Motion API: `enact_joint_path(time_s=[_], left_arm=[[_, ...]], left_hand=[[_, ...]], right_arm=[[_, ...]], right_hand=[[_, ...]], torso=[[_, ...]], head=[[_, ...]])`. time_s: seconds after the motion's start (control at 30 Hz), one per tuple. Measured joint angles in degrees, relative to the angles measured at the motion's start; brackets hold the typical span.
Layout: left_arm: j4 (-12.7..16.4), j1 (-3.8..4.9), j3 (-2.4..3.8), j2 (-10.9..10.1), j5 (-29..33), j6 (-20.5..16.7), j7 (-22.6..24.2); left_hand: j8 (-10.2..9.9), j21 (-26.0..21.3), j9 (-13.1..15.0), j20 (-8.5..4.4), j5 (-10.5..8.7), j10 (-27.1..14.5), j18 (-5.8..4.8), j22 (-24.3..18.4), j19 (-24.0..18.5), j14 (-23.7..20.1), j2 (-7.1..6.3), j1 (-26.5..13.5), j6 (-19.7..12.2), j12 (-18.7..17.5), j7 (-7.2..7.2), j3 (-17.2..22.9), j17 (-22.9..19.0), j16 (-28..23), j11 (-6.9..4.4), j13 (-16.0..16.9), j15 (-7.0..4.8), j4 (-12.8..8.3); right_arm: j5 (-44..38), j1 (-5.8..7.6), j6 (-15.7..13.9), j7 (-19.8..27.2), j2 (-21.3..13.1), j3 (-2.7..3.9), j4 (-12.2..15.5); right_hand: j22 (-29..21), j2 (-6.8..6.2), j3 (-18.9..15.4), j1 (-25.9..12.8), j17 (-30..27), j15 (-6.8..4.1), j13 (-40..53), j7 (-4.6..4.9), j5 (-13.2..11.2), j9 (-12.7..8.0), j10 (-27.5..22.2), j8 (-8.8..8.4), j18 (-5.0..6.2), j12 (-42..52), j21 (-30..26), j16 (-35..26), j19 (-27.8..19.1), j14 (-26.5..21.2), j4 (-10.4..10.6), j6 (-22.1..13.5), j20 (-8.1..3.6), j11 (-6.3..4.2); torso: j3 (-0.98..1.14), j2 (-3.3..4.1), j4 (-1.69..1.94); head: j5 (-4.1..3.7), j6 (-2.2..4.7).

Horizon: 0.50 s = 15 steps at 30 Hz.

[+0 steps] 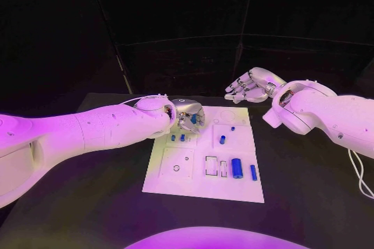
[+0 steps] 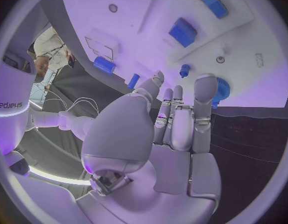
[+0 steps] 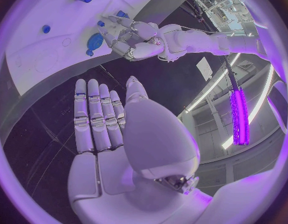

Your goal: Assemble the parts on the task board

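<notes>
While the left hand (image 1: 187,118) hovers over the task board's (image 1: 179,181) far-left corner, fingers loosely extended and holding nothing, the right hand (image 1: 248,87) waits beyond it, flat and empty. The blue parts (image 1: 236,166) look small, rigid, slick: pinch them mid-body.

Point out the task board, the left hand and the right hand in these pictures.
task board (image 1: 234,190): head view, bare near edge of the white plate.
left hand (image 1: 189,118): head view, middle of the silver hand.
right hand (image 1: 248,87): head view, middle of the hand.
</notes>
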Motion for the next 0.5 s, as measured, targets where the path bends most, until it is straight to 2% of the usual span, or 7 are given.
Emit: enact_joint_path(time_s=[0.47,0.5], left_arm=[[-4.4,-0.26,0.03,2.0,-3.2,1.0,0.1],[-4.6,-0.27,0.04,2.1,-3.3,1.0,0.1]], left_hand=[[-1.1,2.2,-0.9,-0.26,-0.01,1.0,0.00,2.5,0.8,0.4,0.30,0.3,1.6,-1.3,-0.26,1.3,0.2,0.6,0.20,-1.8,0.00,-0.5],[-1.1,2.6,-0.9,-0.06,-0.01,1.2,0.00,2.7,1.0,0.4,0.30,0.3,1.9,-1.4,-0.28,1.5,0.2,0.6,-0.04,-1.9,0.00,-0.7]], right_arm=[[0.0,0.00,0.0,0.1,0.2,0.00,0.0],[0.0,0.00,0.0,0.1,0.2,0.00,0.0]], right_hand=[[0.0,0.00,0.0,0.0,0.0,0.00,0.0,0.00,0.0,0.0,0.0,0.00,0.00,0.0,0.0,0.0,0.0,0.0,0.0,0.0,0.00,0.00],[0.0,0.00,0.0,0.0,0.0,0.00,0.0,0.00,0.0,0.0,0.0,0.00,0.00,0.0,0.0,0.0,0.0,0.0,0.0,0.0,0.00,0.00]], torso=[[0.05,0.02,0.00],[0.07,0.02,0.00]], head=[[-0.18,-0.01],[-0.16,0.03]])
